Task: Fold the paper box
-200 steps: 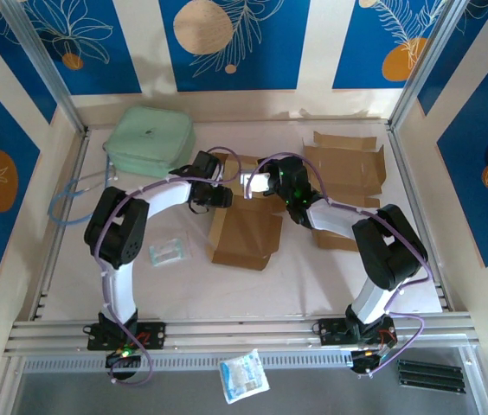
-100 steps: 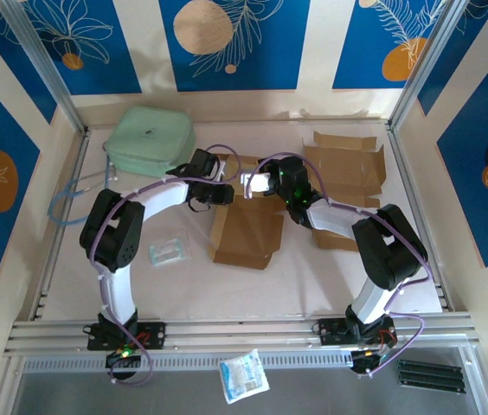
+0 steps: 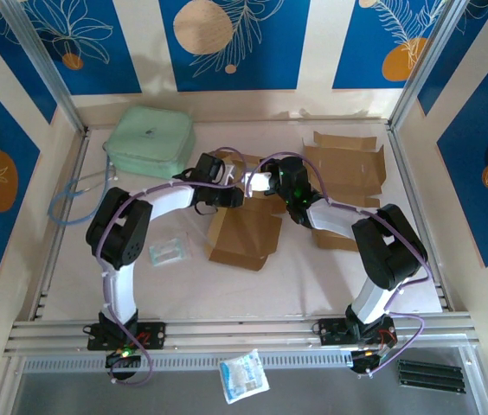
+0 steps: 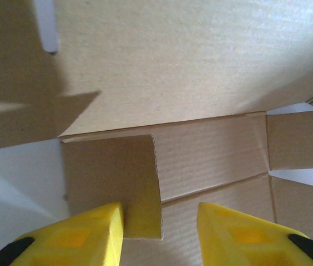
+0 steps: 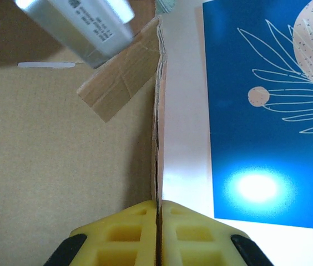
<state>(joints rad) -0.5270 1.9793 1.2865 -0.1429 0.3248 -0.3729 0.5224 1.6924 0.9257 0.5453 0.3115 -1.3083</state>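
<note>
The brown paper box (image 3: 246, 235) lies part-folded at the table's middle. My right gripper (image 3: 259, 181) is shut on the top edge of its raised panel (image 5: 157, 138); in the right wrist view the yellow fingertips (image 5: 140, 221) pinch the cardboard between them. My left gripper (image 3: 227, 194) reaches into the box from the left. In the left wrist view its jaws stand apart around a small side flap (image 4: 129, 183). The flap rests against the left finger (image 4: 90, 233), and the right finger (image 4: 240, 233) is clear of it. The box's floor (image 4: 212, 160) and wall (image 4: 173, 61) lie beyond.
A second flat cardboard blank (image 3: 344, 169) lies at the back right. A pale green pouch (image 3: 150, 138) sits at the back left, a blue cable (image 3: 67, 204) by the left rail. A clear packet (image 3: 168, 252) lies left of the box. Another packet (image 3: 244, 376) lies past the front rail.
My left gripper has moved right into the box and its jaws have narrowed around the side flap. The right gripper has stayed shut on the panel.
</note>
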